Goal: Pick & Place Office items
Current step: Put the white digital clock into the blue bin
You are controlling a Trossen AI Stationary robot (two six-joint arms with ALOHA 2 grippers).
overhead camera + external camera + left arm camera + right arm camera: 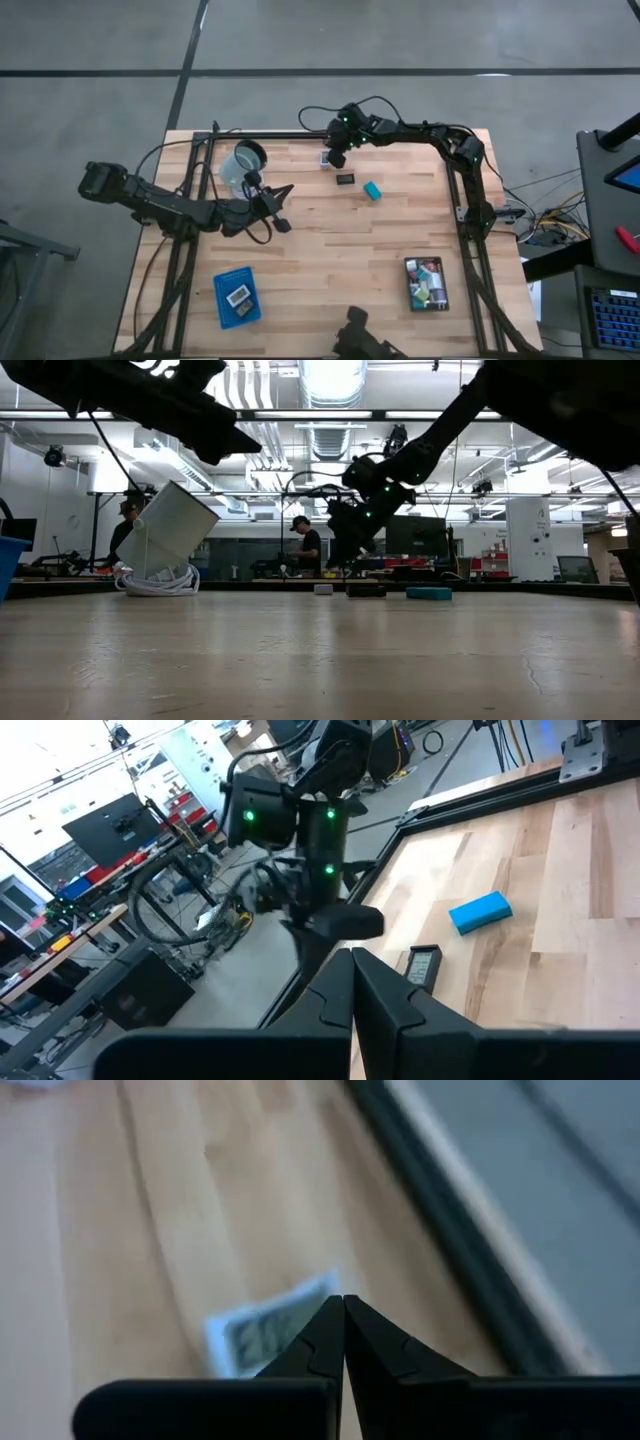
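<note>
the right end effector (pixel 331 158) hangs over the far edge of the bench (pixel 340 250), just left of centre, with its fingers clenched together and nothing between them. directly beneath its tips lies a white labelled rectangle (pixel 262 1332), flat on the wood beside the dark frame rail (pixel 440 1250); contact between tips and rectangle cannot be determined.

the left end effector (pixel 283 224) is positioned over the left half of the bench, pointing toward the centre, fingers clenched and empty. a clear round cup (pixel 243 165) stands tilted just on its far side.

loose office items on the far half of the bench: a flat dark rectangle (pixel 345 179) just near and right of the right end effector, and a teal block (pixel 372 190) just to the right of that, the two apart from each other.

a blue tray (pixel 222 300) at the near left holds a white labelled piece (pixel 238 296). a black tray (pixel 408 285) at the near right holds several mixed coloured pieces (pixel 427 282).

in the low view, two persons (pixel 308 547) stand in the room beyond the bench.
</note>
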